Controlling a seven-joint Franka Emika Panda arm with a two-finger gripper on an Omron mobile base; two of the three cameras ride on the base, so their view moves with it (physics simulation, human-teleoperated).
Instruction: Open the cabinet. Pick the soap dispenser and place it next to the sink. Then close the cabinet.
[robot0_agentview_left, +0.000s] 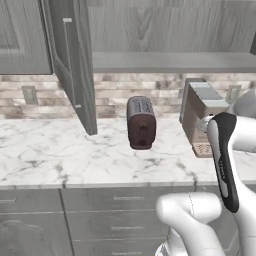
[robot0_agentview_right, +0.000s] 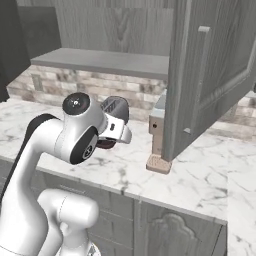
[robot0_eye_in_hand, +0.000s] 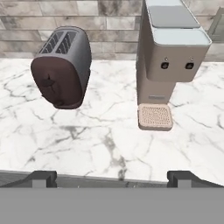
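The cabinet stands open above the counter. Its left door (robot0_agentview_left: 75, 65) swings out towards me in the left base view, and its right door (robot0_agentview_right: 210, 75) does the same in the right base view. The plain grey shelf (robot0_agentview_left: 170, 61) (robot0_agentview_right: 105, 60) inside shows nothing on its visible part. The soap dispenser and the sink are out of view. My gripper (robot0_eye_in_hand: 113, 179) is open wide and empty, and it looks down over the marble counter's front edge, between the toaster and the coffee machine. My hand (robot0_agentview_right: 117, 129) hangs to the right of the toaster.
A dark toaster (robot0_agentview_left: 141, 122) (robot0_eye_in_hand: 63, 68) stands on the marble counter (robot0_agentview_left: 60, 155). A grey coffee machine (robot0_agentview_left: 200, 117) (robot0_eye_in_hand: 168, 57) with a tan drip tray sits to its right. Grey drawer fronts (robot0_agentview_left: 115, 200) run below the counter. Both open doors jut out over the counter.
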